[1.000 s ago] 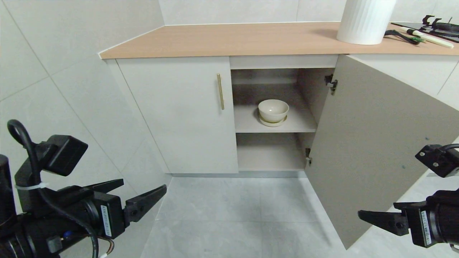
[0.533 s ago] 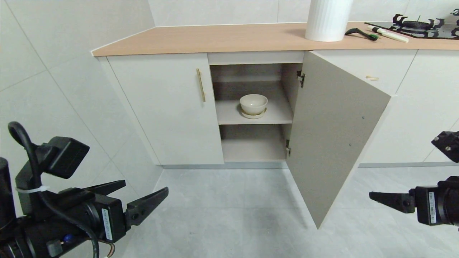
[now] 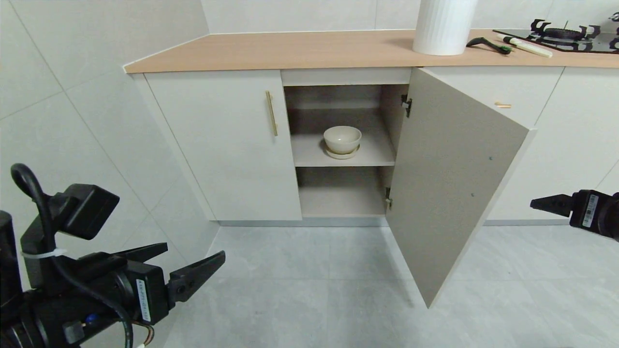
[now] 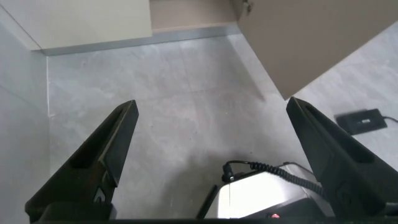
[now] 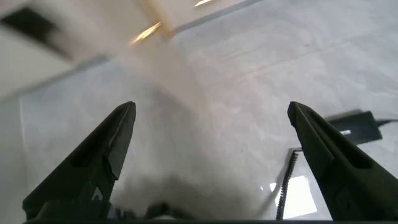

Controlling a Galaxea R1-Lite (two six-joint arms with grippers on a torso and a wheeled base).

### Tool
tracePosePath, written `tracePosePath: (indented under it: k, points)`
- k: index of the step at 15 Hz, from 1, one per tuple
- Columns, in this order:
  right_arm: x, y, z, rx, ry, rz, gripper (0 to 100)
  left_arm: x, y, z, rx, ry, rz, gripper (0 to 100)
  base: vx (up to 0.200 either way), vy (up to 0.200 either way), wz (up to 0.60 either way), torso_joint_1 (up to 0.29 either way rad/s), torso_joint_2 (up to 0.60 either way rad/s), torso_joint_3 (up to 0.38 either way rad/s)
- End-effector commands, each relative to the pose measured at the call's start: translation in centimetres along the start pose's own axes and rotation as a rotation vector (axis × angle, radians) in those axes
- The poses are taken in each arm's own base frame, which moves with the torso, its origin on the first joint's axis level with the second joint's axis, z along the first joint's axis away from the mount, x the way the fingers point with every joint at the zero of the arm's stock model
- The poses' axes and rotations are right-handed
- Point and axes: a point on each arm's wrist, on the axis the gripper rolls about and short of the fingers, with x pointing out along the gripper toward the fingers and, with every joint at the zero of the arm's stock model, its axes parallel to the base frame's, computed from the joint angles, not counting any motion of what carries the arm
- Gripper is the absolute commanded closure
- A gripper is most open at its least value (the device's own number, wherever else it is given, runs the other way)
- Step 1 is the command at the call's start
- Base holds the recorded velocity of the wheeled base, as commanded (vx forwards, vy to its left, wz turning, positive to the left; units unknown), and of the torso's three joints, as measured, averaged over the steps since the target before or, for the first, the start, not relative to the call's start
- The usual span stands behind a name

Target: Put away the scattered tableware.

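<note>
Left arm: low at the near left, forearm roughly level, wrist camera on top. Left pincer (image 3: 193, 251) released, its two black fingers spread wide and pointing forward and rightward over the tiled floor (image 3: 314, 280). Nothing between them. In the left wrist view the same pincer (image 4: 211, 104) hangs open above bare tile, the lower corner of the cupboard door (image 4: 311, 43) ahead.

Closed left door (image 3: 227, 145): pale, with an upright brass handle (image 3: 271, 113) at its right edge.

Open compartment just beside it, two shelves. Upper shelf (image 3: 372, 154) carries a cream bowl (image 3: 342, 138), upright, sitting on a small plate (image 3: 341, 154), near the middle. Lower shelf (image 3: 341, 200) bare.

Right cupboard door (image 3: 454, 179): swung outward on its hinges, inner face towards the camera, lower corner reaching over the floor.

Wooden surface (image 3: 290, 48) above: white ribbed container (image 3: 442, 24), then a black and green utensil (image 3: 486, 45) and a cream-coloured tool (image 3: 524, 47) lying flat, near a black hob (image 3: 561, 35).

Right arm: at the far right edge, mid height, held roughly level. Right pincer (image 3: 546, 205) points leftward, well apart from the open door. Right wrist view shows this pincer (image 5: 211, 107) released, fingers wide, holding nothing, floor beneath.
</note>
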Motion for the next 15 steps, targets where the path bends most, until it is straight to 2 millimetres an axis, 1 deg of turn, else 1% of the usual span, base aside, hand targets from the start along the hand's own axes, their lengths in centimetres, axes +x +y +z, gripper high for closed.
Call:
tracePosePath:
  k: [1, 3, 4, 5, 7, 8, 9, 10, 13, 14, 15]
  points:
    - [1.1, -0.1, 0.3, 0.024, 0.006, -0.025, 0, 0.0, 0.0, 0.0, -0.001, 0.000, 0.000, 0, 0.000, 0.000, 0.00, 0.000, 0.00, 0.000]
    - [3.0, -0.5, 0.9, 0.097, -0.041, -0.091, 0, -0.1, 0.0, 0.2, -0.003, -0.011, -0.001, 0, 0.000, 0.000, 0.00, 0.000, 0.00, 0.000]
    - [3.5, -0.6, 1.0, 0.106, -0.049, -0.102, 0, -0.1, 0.0, 0.2, -0.003, -0.012, -0.001, 0, 0.000, 0.000, 0.00, 0.000, 0.00, 0.000]
    - [4.9, -0.7, 1.3, 0.145, -0.077, -0.111, 0, -0.1, 0.0, 0.4, -0.004, -0.018, -0.001, 0, 0.000, 0.000, 0.00, 0.000, 0.00, 0.000]
    - [7.0, -0.9, 1.8, 0.173, -0.104, -0.130, 0, -0.1, -0.1, 0.6, -0.006, -0.024, -0.004, 0, 0.000, 0.000, 0.00, 0.000, 0.00, 0.000]
    - [7.4, -1.0, 1.9, 0.175, -0.104, -0.130, 0, -0.1, -0.1, 0.6, -0.006, -0.025, -0.003, 0, 0.000, 0.000, 0.00, 0.000, 0.00, 0.000]
    - [8.2, -1.0, 2.1, 0.178, -0.099, -0.131, 0, -0.1, -0.1, 0.7, -0.007, -0.028, -0.003, 0, 0.000, 0.000, 0.00, 0.000, 0.00, 0.000]
    - [9.5, -0.8, 2.4, 0.178, -0.091, -0.133, 0, -0.1, -0.2, 1.0, -0.011, -0.042, -0.007, 0, 0.000, 0.000, 0.00, 0.000, 0.00, 0.000]
    - [12.3, -0.1, 3.3, 0.192, -0.102, -0.120, 0, -0.2, -0.2, 1.6, -0.023, -0.075, -0.008, 0, 0.000, 0.000, 0.00, 0.000, 0.00, 0.000]
    - [13.1, 0.1, 3.3, 0.193, -0.099, -0.107, 0, -0.2, 0.0, 1.7, -0.026, -0.080, -0.002, 0, 0.000, 0.000, 0.00, 0.000, 0.00, 0.000]
    - [13.4, 0.3, 3.4, 0.192, -0.096, -0.101, 0, -0.1, 0.0, 1.7, -0.029, -0.084, 0.000, 0, 0.000, 0.000, 0.00, 0.000, 0.00, 0.000]
